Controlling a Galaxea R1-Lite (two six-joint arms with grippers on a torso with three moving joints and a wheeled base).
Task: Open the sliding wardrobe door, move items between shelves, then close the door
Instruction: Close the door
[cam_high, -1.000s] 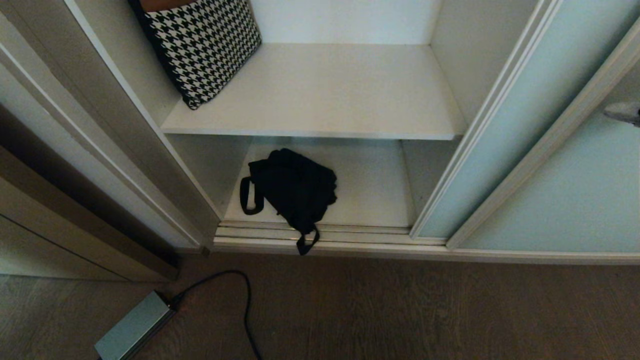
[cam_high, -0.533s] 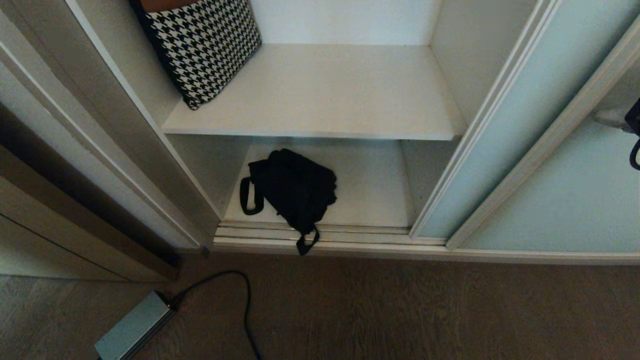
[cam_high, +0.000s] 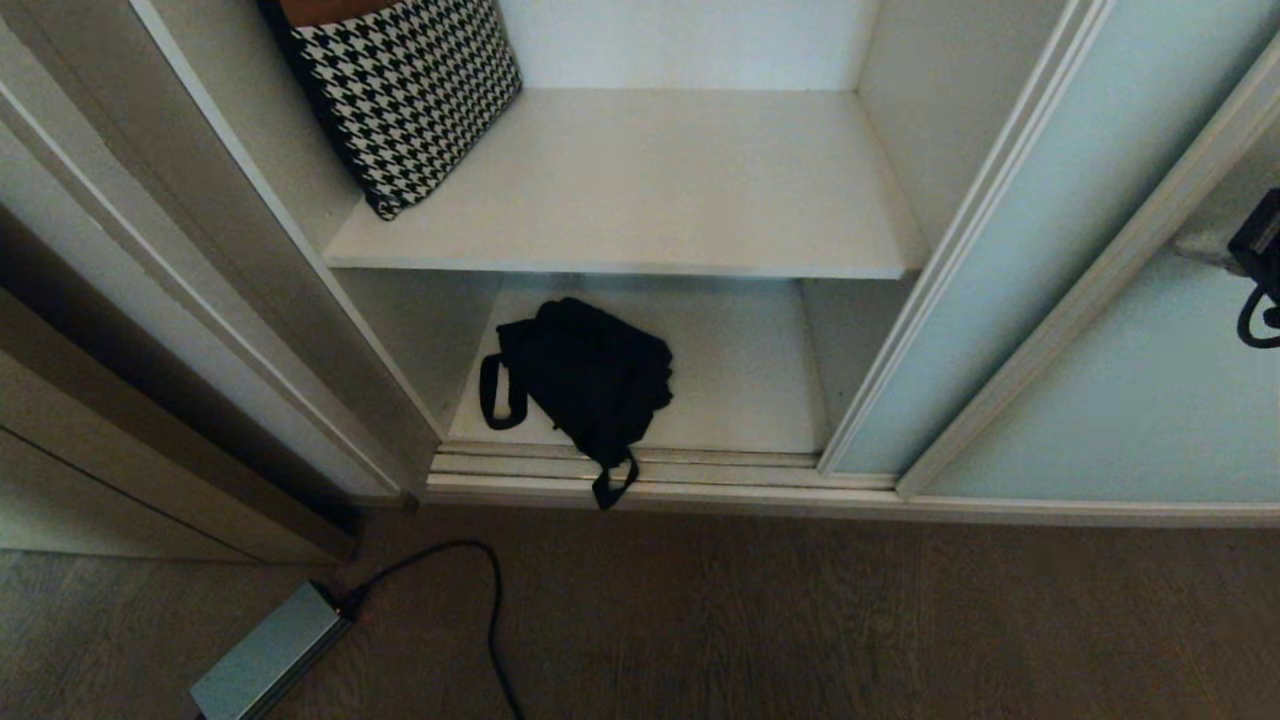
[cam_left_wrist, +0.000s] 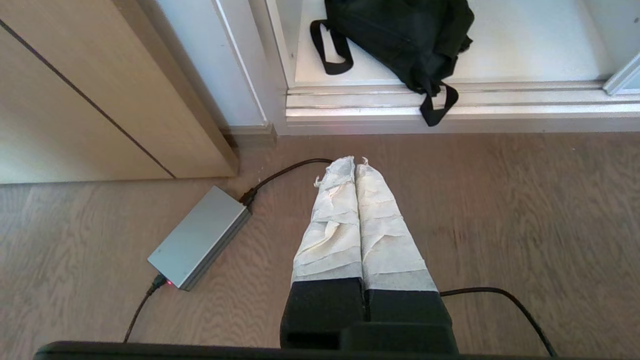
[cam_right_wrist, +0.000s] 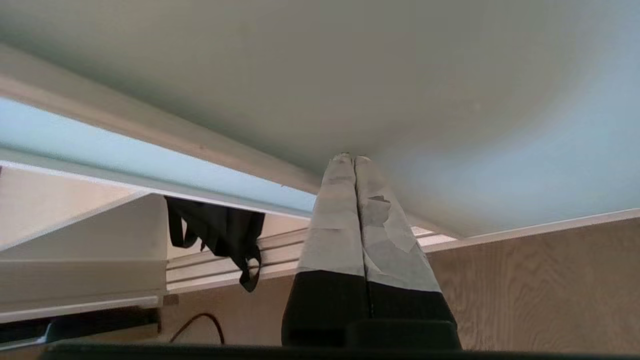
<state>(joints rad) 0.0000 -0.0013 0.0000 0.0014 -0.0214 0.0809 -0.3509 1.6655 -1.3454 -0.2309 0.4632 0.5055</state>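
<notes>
The wardrobe stands open. The sliding wardrobe door (cam_high: 1000, 250), pale green glass in a cream frame, is pushed to the right, partly behind a second glass panel (cam_high: 1140, 410). A houndstooth cushion (cam_high: 400, 90) leans at the left of the upper shelf (cam_high: 680, 190). A black bag (cam_high: 590, 375) lies on the lower shelf (cam_high: 750, 380), its strap hanging over the floor track (cam_high: 720, 465). My right gripper (cam_high: 1195, 245) is shut and empty at the far right, its tips (cam_right_wrist: 352, 159) close against the front glass panel (cam_right_wrist: 450, 75). My left gripper (cam_left_wrist: 352, 162) is shut, parked above the floor.
A grey power brick (cam_high: 265, 660) with a black cable (cam_high: 480, 580) lies on the wood floor at the lower left. A brown wooden door frame (cam_high: 150, 450) borders the wardrobe on the left. The same brick (cam_left_wrist: 200, 240) lies beside my left gripper.
My right gripper has come further into the head view from the right edge, moving left along the glass panel. The bag, the cushion and the left arm have not moved.
</notes>
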